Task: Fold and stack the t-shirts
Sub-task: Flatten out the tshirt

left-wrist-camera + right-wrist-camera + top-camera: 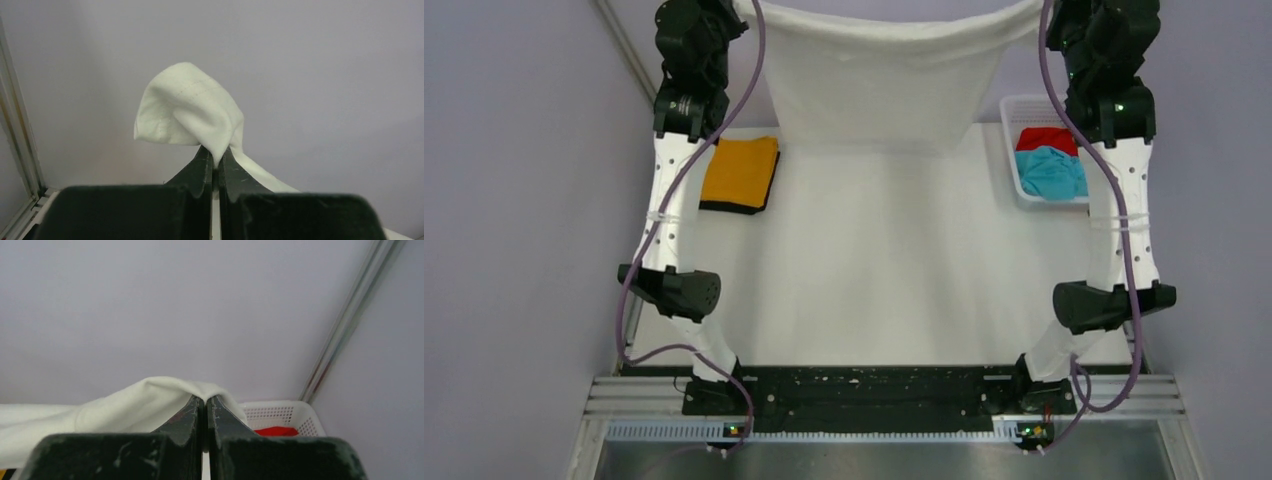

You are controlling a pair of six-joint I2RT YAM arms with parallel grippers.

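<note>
Two thin pinches: left gripper [216,156] clenched on a hem corner of the white t-shirt [884,85], right gripper [205,401] on its other edge. Shirt hung stretched above the table [874,270] at its far end; a slipped corner would drop it crooked.

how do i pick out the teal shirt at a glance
On the white table, find the white basket at its right side. Two crumpled shirts lie in it; the teal shirt is the nearer one, the red shirt behind it.
</note>
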